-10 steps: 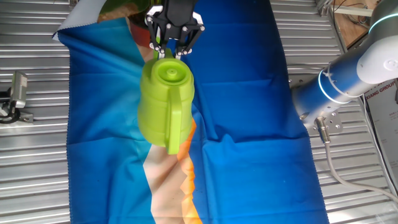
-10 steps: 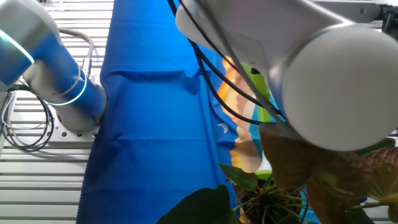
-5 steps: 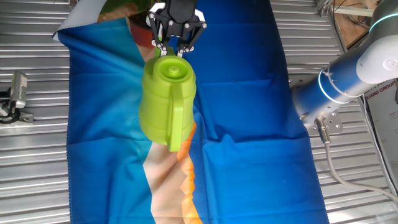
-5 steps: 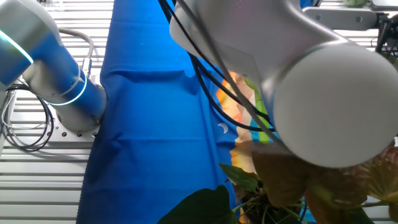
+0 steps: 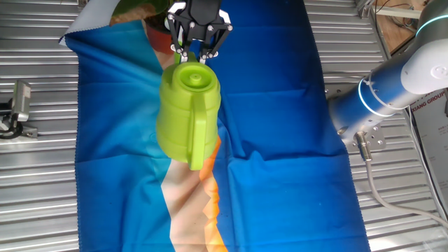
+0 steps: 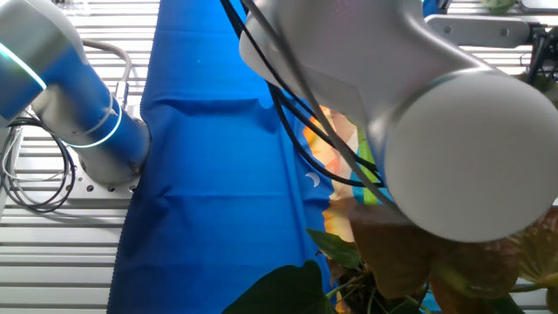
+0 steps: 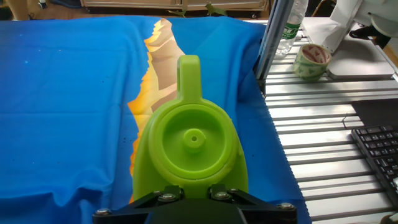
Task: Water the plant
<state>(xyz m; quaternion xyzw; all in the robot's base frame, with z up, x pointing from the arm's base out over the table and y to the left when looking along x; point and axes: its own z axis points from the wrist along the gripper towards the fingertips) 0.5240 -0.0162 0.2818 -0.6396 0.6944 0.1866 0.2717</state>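
Observation:
My gripper (image 5: 199, 50) is shut on the lime-green watering can (image 5: 187, 112) and holds it above the blue cloth (image 5: 280, 105). In the hand view the can (image 7: 193, 140) fills the middle, its handle pointing away, with my gripper (image 7: 193, 191) clamped on its near edge. The plant (image 5: 136, 8) shows only as green leaves and a reddish pot at the top edge, just beyond the gripper. In the other fixed view the plant (image 6: 370, 279) sits at the bottom edge, under my arm (image 6: 418, 113), which hides most of the can.
The cloth has an orange and cream print (image 5: 196, 203). The robot base (image 5: 392, 84) stands to the right of the cloth. A metal clamp (image 5: 17, 108) sits at the left. In the hand view a roll of tape, a bottle (image 7: 292, 28) and a keyboard (image 7: 379, 149) lie right of the cloth.
The gripper and the can have shifted slightly toward the plant at the top edge. In the last half second they have hardly moved.

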